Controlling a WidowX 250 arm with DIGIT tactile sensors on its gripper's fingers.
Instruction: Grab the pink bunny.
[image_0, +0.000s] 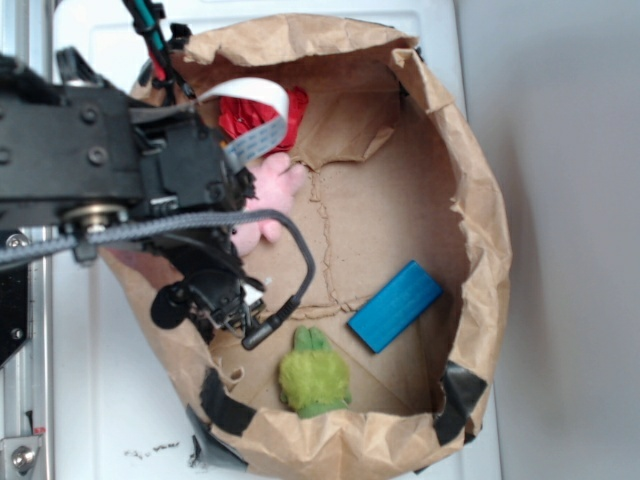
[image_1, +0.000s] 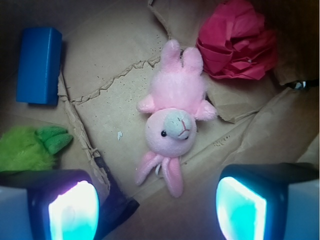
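Wrist cam: pink bunny (image_1: 173, 117) btwn fingers (image_1: 72, 210), unlabeled.

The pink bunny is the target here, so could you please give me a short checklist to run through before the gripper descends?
1. Gripper open: ok, fingers wide apart.
2. Pink bunny between the fingers: ok, roughly centred.
3. Nothing lying on the bunny: ok.
4. Red wad clear of the closing path: ok, beyond the bunny's feet.
5. Green plush clear: not ok, close beside the left-hand finger.
6. Height above the bunny: cannot tell.
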